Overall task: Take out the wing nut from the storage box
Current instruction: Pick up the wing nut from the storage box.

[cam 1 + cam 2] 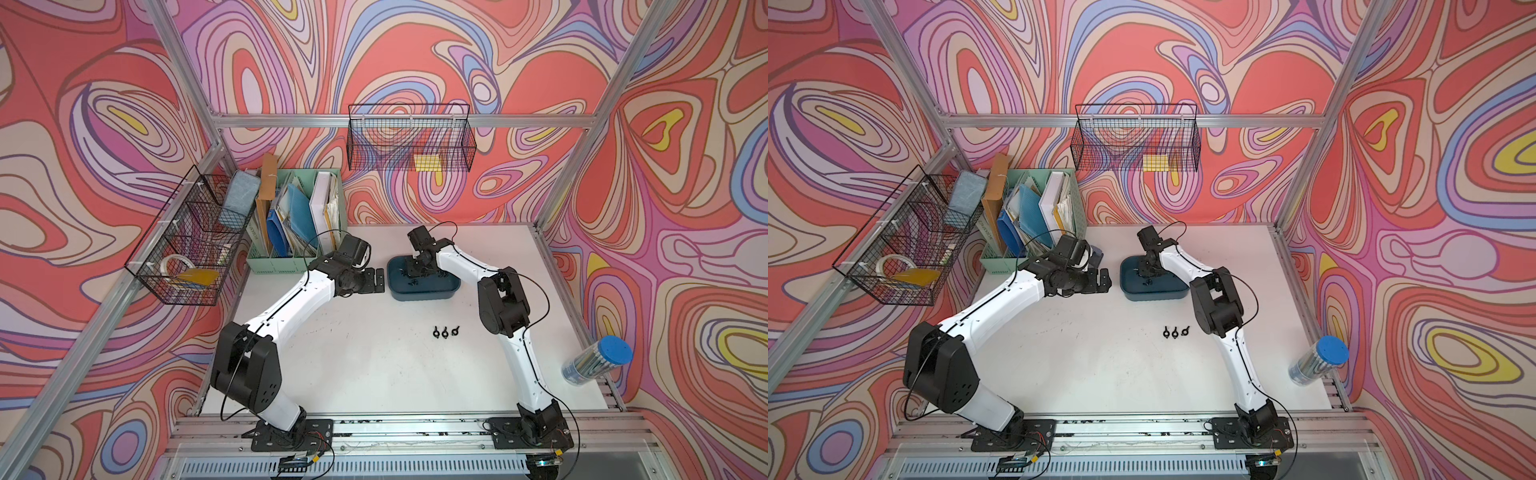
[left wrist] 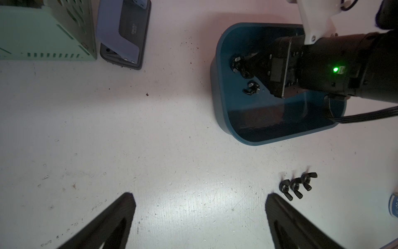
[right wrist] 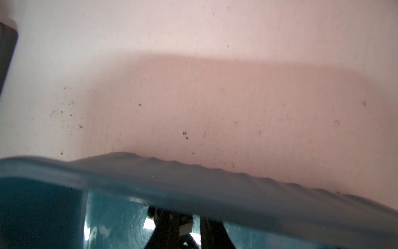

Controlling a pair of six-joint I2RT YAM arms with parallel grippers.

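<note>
Your right pincer, narrowed on a wing nut, sits in the storage box beside a second wing nut; left pincer wide.

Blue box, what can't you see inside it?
- Left wrist view: the right gripper covers part of the blue box, so the wing nuts can't be counted.
- Right wrist view: the blurred rim hides most of the gripper; grip unclear.
- Both top views: nuts too small.
</note>
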